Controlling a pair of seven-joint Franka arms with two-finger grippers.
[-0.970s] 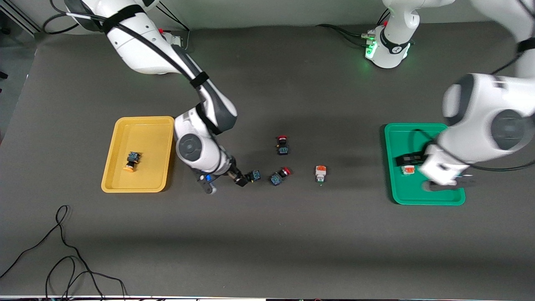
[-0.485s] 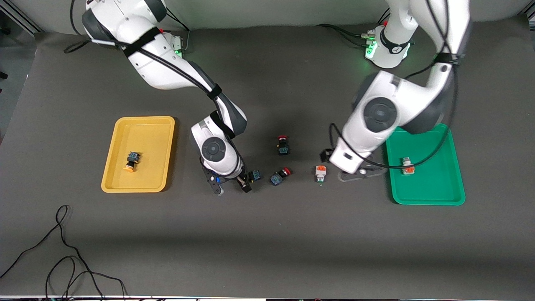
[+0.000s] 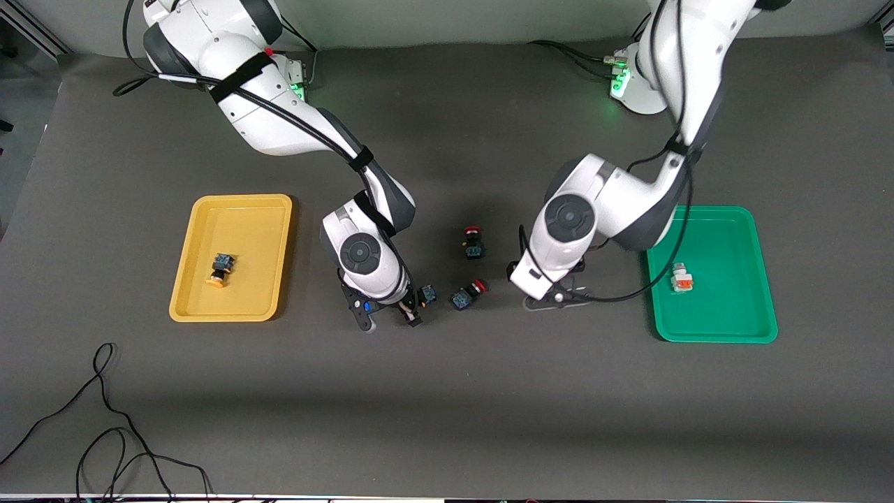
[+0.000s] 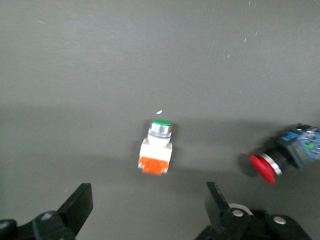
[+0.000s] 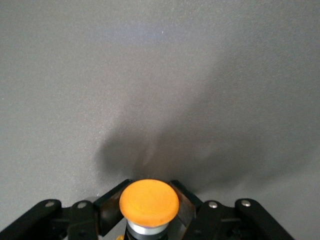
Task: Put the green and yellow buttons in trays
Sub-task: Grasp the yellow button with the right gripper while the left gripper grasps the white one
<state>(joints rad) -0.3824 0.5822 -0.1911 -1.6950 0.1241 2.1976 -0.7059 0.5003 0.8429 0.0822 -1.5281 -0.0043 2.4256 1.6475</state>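
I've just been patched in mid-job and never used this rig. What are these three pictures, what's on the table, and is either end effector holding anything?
Two white robot arms work at a dark table. The wide picture looks down from across the table; the other two come from cameras on each arm's wrist.

The right end effector is down on the table beside the shallow yellow plastic tray, its fingers closed on an orange-capped black-and-blue switch.

The left end effector is open, hovering over a white-bodied green-tipped switch on the table.

The yellow tray already has one orange-capped switch; the shallow green plastic tray has one white-bodied switch. Two red-capped switches lie between the arms.
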